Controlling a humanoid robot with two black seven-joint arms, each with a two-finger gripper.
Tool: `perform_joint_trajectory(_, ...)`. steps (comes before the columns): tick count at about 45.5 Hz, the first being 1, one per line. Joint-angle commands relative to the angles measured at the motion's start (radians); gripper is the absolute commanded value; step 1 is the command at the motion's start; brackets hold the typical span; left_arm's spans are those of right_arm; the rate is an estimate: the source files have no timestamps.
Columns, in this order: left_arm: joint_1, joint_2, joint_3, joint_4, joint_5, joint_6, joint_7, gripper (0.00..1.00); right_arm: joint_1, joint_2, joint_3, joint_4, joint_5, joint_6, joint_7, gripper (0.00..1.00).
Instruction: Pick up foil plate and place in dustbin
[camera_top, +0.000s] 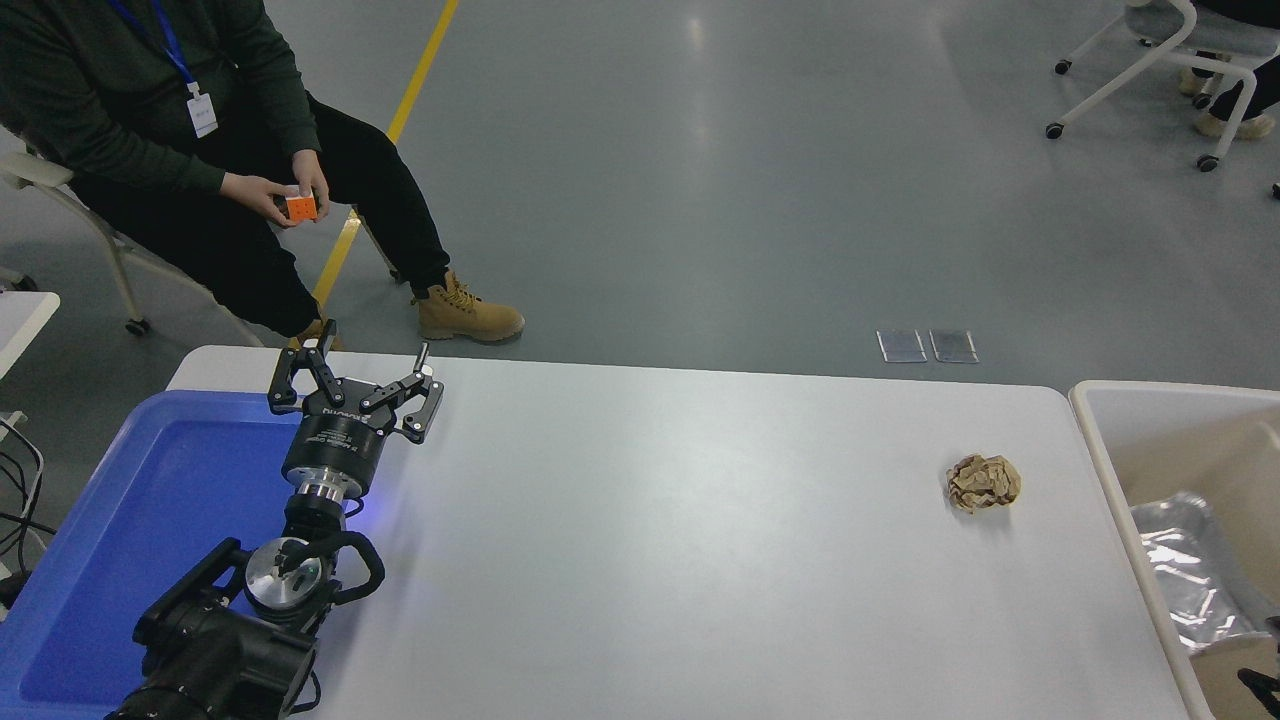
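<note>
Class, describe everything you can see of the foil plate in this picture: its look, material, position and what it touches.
The foil plate is shiny, silver, crinkled aluminium foil with a wrinkled surface that catches the light. It lies low inside the beige dustbin at the table's right end, tilted against the bin's near-left wall. Only part of it shows; the bin's pale rim hides its left edge. No pincer holds it. Its exact shape cannot be made out from here.

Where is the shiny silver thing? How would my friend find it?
Look at the big beige plastic bin off the right end of the white table. Inside it, low against its left wall, lies the crumpled silver foil plate. It is shiny and metallic, unlike the small brown paper ball on the table nearby.
</note>
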Motion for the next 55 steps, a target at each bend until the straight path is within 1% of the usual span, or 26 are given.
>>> perform_joint_trajectory(1,0.0,0.0,0.0,0.0,-0.001,0.0,0.0,0.99,0.021,-0.084,-0.008,0.117,-0.003,0.001,0.001,1.0)
perform_joint_trajectory(8,0.0,0.0,0.0,0.0,-0.001,0.0,0.0,0.99,0.087,-0.228,-0.045,0.252,-0.024,0.001,0.004,1.0)
perform_joint_trajectory(18,0.0,0.0,0.0,0.0,0.001,0.0,0.0,0.99,0.271,-0.446,-0.237,0.53,-0.05,0.001,0.006,1.0)
perform_joint_trajectory(25,0.0,0.0,0.0,0.0,0.001,0.0,0.0,0.99,0.44,-0.547,-0.381,0.673,-0.05,0.015,0.007,1.0)
perform_joint_trajectory(29,0.0,0.0,0.0,0.0,0.001,0.0,0.0,0.99,0.592,-0.611,-0.52,0.766,-0.052,0.016,0.007,1.0)
perform_joint_trajectory(35,0.0,0.0,0.0,0.0,0.001,0.0,0.0,0.99,0.799,-0.644,-0.709,0.841,-0.058,0.044,0.009,1.0)
perform_joint_trajectory(42,0.0,0.0,0.0,0.0,0.001,0.0,0.0,0.99,1.018,-0.655,-0.91,0.915,-0.062,0.107,0.012,1.0)
perform_joint_trajectory(55,0.0,0.0,0.0,0.0,0.001,0.0,0.0,0.99,1.293,-0.647,-1.16,1.056,-0.062,0.154,0.012,1.0)
